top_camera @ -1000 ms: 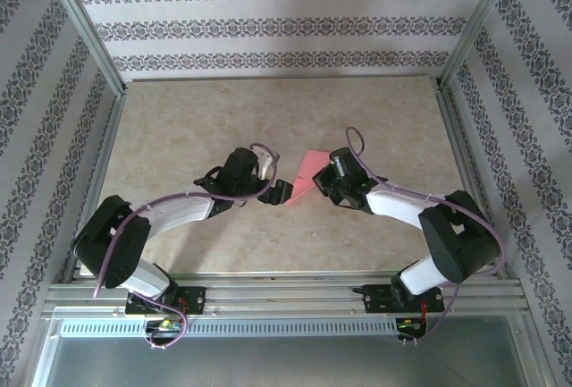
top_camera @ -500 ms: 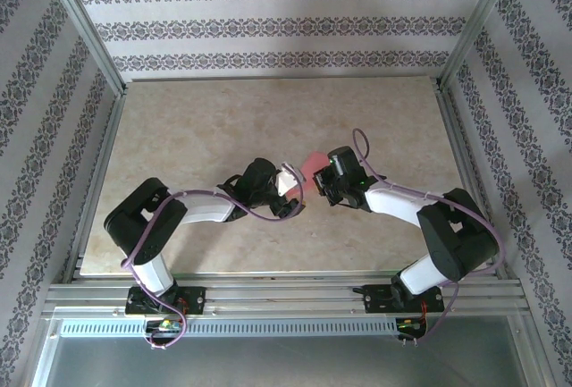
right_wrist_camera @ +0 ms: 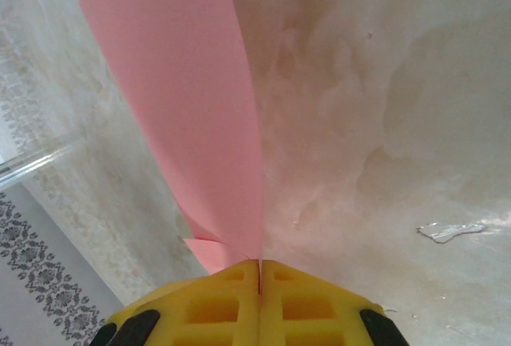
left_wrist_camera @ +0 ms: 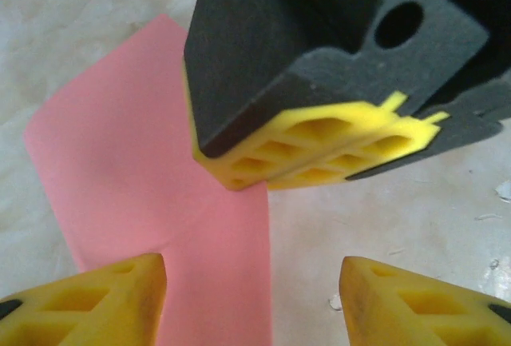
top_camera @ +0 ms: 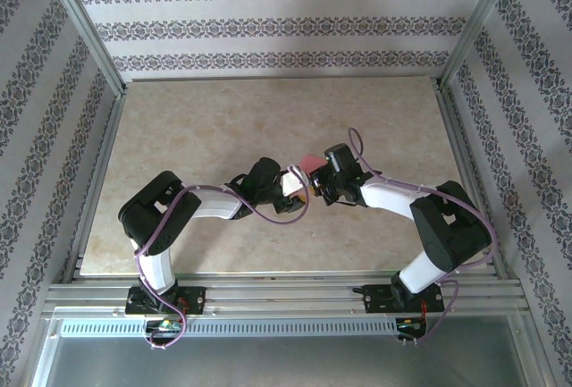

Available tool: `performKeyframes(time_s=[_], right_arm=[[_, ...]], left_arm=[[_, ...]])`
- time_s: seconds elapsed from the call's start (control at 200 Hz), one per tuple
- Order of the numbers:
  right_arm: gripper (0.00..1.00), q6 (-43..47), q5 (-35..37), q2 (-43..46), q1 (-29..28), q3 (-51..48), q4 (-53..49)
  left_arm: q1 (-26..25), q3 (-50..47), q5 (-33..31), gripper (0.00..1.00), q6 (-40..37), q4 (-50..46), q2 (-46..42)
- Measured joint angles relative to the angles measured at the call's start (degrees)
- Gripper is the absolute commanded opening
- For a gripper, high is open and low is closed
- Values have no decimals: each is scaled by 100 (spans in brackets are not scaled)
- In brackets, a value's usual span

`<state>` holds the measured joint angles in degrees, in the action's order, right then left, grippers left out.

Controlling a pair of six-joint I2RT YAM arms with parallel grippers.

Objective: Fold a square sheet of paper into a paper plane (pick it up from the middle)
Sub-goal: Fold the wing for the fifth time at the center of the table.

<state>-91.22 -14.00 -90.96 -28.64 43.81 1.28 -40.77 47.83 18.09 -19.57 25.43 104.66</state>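
Near the middle of the table (top_camera: 179,119), the top view sets the left gripper (top_camera: 298,189) against the right gripper (top_camera: 318,183), with only a sliver of pink paper (top_camera: 309,163) between them. The left wrist camera shows more: the left fingers (left_wrist_camera: 88,298) are spread, straddling the sheet. The right wrist camera shows the right pads (right_wrist_camera: 207,306) pressed together, pinching the paper's narrow end beside a small folded flap.

Black-and-white arms (top_camera: 389,197) trail purple cables (top_camera: 268,218); the fingers (left_wrist_camera: 88,302) are yellow, seemingly honeycombed foam on dark bodies.
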Motion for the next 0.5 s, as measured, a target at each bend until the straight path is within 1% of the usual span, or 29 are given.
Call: performKeyframes(time_s=[0.18,0.285,0.42,0.5], right_arm=[[2,4,-236,0,7,35,-42],[2,4,-348,7,31,33,-87],[2,4,-411,59,83,28,-175],[2,7,-433,109,116,28,-223]], left_arm=[[0,-7,-59,57,-63,98,2],[0,-59,-57,52,-94,133,2],[0,-234,-57,52,-105,254,0],[0,-341,-57,48,-105,295,-2]])
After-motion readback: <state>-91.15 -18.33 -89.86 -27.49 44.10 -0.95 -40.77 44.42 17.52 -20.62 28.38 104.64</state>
